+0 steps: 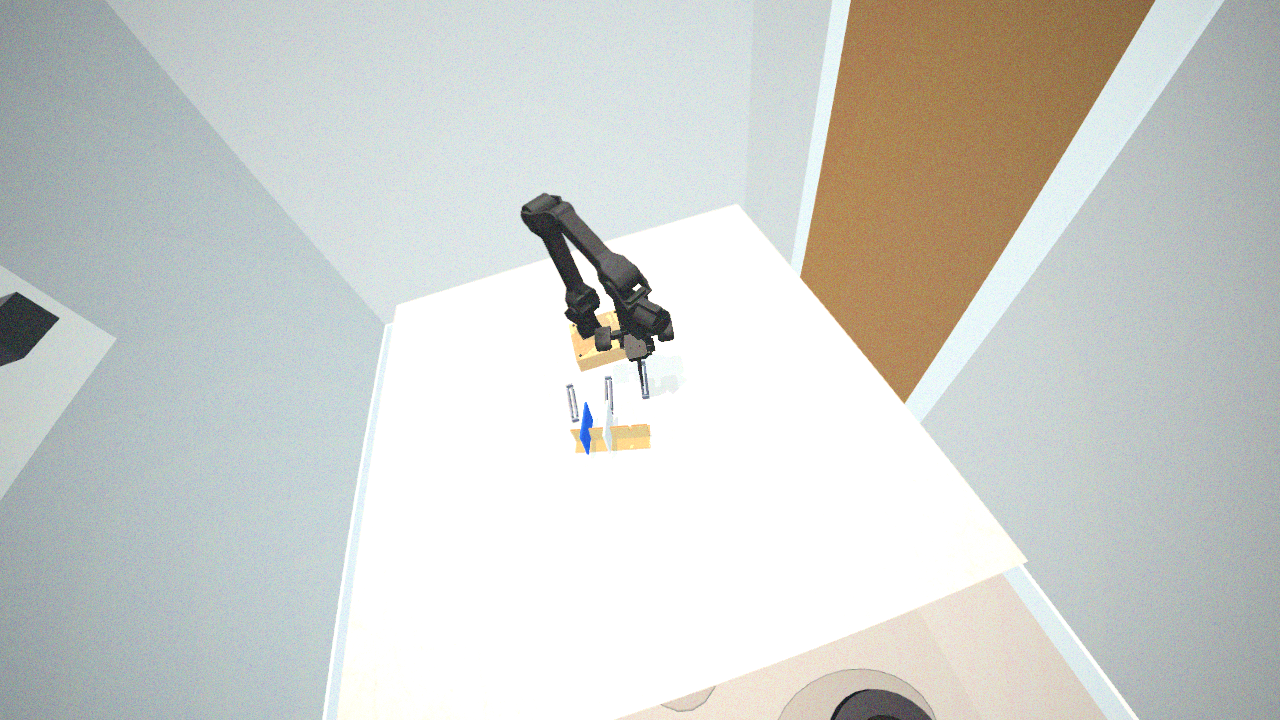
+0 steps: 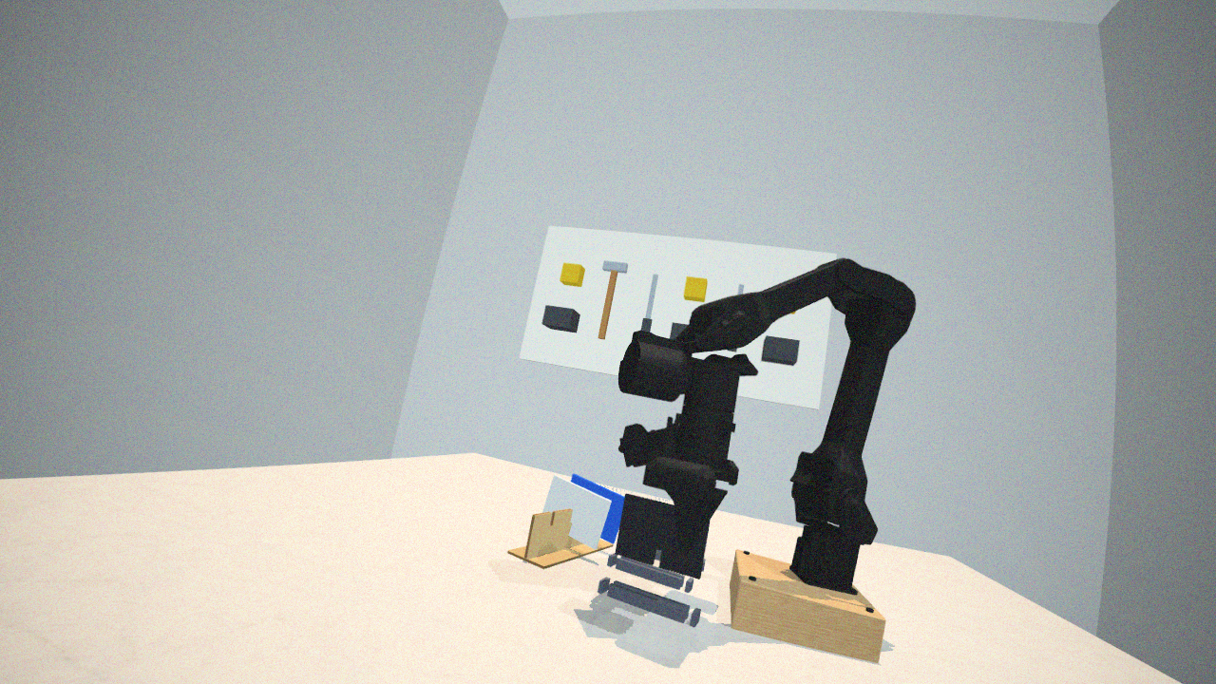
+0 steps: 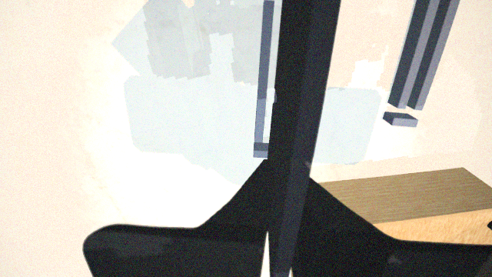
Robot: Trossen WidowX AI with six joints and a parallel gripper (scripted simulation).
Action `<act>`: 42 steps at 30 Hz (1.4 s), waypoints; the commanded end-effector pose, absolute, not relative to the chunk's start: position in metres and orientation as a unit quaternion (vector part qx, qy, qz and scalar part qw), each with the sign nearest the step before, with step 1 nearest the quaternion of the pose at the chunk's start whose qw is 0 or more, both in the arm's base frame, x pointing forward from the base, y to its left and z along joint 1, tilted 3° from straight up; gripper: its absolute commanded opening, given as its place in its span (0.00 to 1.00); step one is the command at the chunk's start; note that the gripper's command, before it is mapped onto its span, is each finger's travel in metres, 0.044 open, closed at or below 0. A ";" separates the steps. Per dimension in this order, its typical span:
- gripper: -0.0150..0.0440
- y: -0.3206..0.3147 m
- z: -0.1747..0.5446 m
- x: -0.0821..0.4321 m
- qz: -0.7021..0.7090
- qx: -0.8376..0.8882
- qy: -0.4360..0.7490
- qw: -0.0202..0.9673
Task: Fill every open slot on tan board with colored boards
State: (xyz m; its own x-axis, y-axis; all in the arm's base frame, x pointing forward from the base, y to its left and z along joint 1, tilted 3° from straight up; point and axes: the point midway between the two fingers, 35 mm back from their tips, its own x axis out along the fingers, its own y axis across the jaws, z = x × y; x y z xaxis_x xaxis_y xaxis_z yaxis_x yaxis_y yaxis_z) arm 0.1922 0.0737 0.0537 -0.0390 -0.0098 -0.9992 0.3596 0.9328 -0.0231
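My gripper (image 1: pixel 640 354) (image 3: pixel 275 168) is shut on a black board (image 2: pixel 650 531) (image 3: pixel 307 77). The board is upright, its notch facing down, raised a little above its holder (image 2: pixel 648 602) (image 3: pixel 264 77). The tan board (image 1: pixel 637 437) (image 2: pixel 542 541) stands on its thin base in front of the holders. A blue board (image 1: pixel 586 429) (image 2: pixel 616 521) and a pale grey-white board (image 1: pixel 609 431) (image 2: pixel 581 512) stand crosswise in it. An open slot (image 2: pixel 552 518) shows near its free end. The fingertips are partly hidden in the exterior view.
Two other holders (image 1: pixel 572 402) (image 1: pixel 608 385) are empty; one shows beside the held board in the wrist view (image 3: pixel 427 58). The arm's wooden base block (image 1: pixel 603 360) (image 2: pixel 799 625) is behind the holders. A tool panel (image 2: pixel 586 246) hangs on the far wall.
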 end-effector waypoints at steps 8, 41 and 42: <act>0.25 0.074 0.079 0.194 -0.134 0.126 0.705 0.685; 0.25 0.060 0.112 0.234 -0.142 0.133 0.702 0.685; 0.25 0.059 0.111 0.236 -0.142 0.133 0.702 0.685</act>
